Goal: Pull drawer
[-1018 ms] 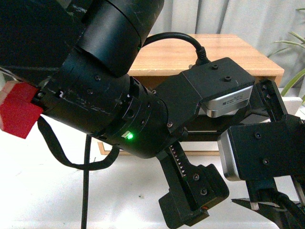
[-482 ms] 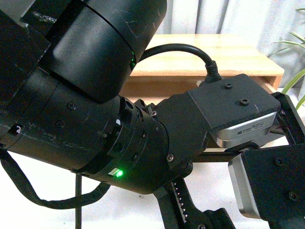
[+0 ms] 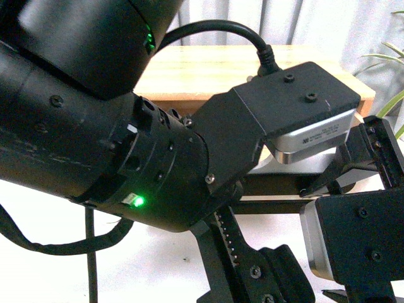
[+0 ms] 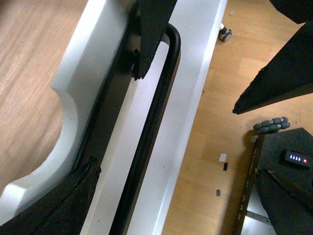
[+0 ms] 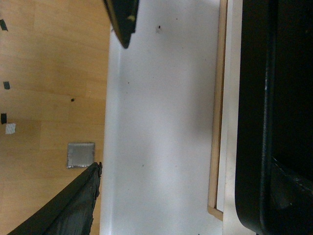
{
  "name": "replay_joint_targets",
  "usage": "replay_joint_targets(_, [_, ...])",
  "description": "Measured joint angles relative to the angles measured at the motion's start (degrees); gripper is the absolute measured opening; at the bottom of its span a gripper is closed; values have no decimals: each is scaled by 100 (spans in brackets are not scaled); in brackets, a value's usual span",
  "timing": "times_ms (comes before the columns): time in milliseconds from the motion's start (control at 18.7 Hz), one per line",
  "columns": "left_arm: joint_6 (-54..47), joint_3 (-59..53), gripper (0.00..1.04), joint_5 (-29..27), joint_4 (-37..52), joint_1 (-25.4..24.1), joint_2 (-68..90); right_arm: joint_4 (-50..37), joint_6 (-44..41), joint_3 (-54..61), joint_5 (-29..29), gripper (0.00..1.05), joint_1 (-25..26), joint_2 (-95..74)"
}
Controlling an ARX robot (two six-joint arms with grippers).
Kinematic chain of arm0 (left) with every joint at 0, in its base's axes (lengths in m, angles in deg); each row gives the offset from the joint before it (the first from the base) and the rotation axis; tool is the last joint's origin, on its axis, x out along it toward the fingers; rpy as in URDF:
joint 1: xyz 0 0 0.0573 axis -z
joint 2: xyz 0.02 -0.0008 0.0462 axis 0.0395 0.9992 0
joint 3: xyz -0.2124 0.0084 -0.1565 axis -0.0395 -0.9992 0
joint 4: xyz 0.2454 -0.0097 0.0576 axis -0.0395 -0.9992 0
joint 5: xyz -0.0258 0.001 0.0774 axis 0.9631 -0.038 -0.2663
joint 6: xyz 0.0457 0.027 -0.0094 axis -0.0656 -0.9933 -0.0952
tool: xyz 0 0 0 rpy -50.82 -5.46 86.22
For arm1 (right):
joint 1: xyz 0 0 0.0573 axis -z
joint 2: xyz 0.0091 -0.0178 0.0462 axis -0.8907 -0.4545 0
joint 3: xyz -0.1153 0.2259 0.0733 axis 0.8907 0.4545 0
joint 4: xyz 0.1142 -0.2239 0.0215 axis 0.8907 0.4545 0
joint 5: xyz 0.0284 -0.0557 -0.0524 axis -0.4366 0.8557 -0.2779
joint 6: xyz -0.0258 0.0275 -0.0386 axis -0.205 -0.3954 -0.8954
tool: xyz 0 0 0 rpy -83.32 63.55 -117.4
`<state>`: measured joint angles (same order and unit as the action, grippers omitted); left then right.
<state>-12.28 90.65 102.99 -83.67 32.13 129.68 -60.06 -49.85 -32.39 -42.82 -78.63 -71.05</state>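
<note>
**Left wrist view:** the drawer (image 4: pixel 173 122), white-fronted, with a half-round notch (image 4: pixel 68 117) in its top edge and a long black bar handle (image 4: pixel 146 142). Its interior cannot be made out. The left tool (image 4: pixel 117 122) is spread open over the front, one fingertip (image 4: pixel 141 63) just beside the handle's end, on the notch side.

**Front view:** the left arm (image 3: pixel 95 126) fills the frame before a wooden cabinet top (image 3: pixel 208 69).

**Right wrist view:** the right tool (image 5: pixel 111 105), spread open and gripping nothing, over a white surface (image 5: pixel 166 122) bordering wooden floor (image 5: pixel 49 73).

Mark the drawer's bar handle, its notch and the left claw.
black bar handle (image 4: pixel 145 137), left wrist view, mid-bar.
half-round notch (image 4: pixel 73 132), left wrist view, white rim.
left claw (image 4: pixel 117 121), left wrist view, midway between fingertips.
</note>
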Motion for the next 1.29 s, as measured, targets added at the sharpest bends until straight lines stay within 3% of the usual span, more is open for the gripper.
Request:
replay_joint_targets(375, [378,-83,98,380,-42,-72,-273,251,398,-79,17,98,92,354])
replay_joint_targets(804, [1333,-83,98,868,710,-564,-643,734,1187,-717,-787,98,575,728])
replay_joint_targets(964, [2138,-70,98,1014,1440,-1078,-916,586,1812,-914,-1298,98,929,894])
replay_joint_targets(1071, [2828,50,98,750,1917,-1561,-944,15,2555,-999,-1458,98,1189,870])
replay_joint_targets(1179, [3646,81,98,216,2194,-2218,-938,-848,3641,-1104,-1298,98,1478,774])
replay_joint_targets(1286, [4232,87,98,-448,2238,-2839,-984,-1694,5104,-1121,-769,98,1768,693])
